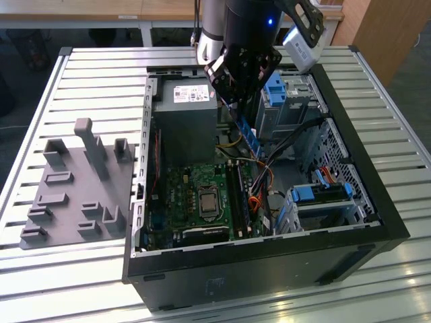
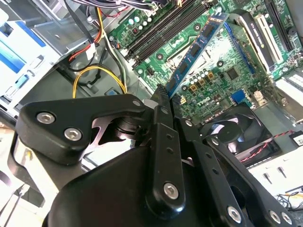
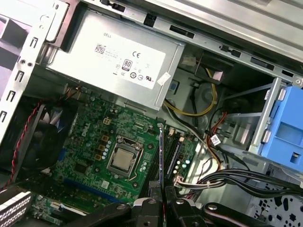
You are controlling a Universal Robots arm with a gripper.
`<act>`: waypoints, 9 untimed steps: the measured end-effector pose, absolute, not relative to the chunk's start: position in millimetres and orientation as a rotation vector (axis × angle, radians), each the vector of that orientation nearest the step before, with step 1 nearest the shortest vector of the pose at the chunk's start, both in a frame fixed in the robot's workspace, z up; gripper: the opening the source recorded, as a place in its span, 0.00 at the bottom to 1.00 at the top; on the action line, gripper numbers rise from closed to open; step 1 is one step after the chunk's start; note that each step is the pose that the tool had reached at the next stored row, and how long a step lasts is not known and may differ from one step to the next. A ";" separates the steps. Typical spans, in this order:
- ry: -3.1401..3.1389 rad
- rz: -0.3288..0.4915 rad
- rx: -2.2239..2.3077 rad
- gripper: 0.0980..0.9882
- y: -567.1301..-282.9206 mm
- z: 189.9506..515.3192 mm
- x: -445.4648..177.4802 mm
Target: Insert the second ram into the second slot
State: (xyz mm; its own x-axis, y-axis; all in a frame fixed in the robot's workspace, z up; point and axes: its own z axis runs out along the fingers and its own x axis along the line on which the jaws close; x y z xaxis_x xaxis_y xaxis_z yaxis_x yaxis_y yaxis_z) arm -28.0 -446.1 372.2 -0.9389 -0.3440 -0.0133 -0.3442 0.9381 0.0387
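Observation:
My gripper (image 1: 234,106) hangs over the open computer case (image 1: 350,222), shut on the upper end of the second ram (image 1: 248,134), a thin blue circuit-board stick. The stick slants down from the fingers and hangs in the air above the green motherboard (image 1: 185,202). In the second wrist view the ram (image 2: 196,49) reaches out from the gripper (image 2: 165,94) over the board, beside the long black memory slots (image 2: 161,26). In the first wrist view the ram (image 3: 161,156) is seen edge-on above the gripper (image 3: 162,191), close to the slots (image 3: 176,151). The slots (image 1: 239,195) lie right of the processor socket (image 1: 205,202).
A grey power supply (image 1: 187,114) fills the case's back left. Light-blue drive-bay clips (image 1: 276,87) and metal drive cages (image 1: 316,202) stand at the exterior view's right. Loose yellow, black and red cables (image 1: 266,175) run near the slots. A grey fixture plate (image 1: 74,188) lies outside the case.

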 end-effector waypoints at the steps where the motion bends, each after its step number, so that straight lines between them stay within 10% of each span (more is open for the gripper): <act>1: 3.087 0.063 -0.544 0.04 -446.1 372.3 -28.0; 9: 3.091 0.063 -0.519 0.04 -446.2 371.8 -28.0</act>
State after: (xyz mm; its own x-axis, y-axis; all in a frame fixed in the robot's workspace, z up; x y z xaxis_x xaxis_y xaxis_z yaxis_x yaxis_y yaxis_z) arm -28.0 -446.2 371.8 -0.9451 -0.3264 -0.0132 -0.3267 0.9443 0.0387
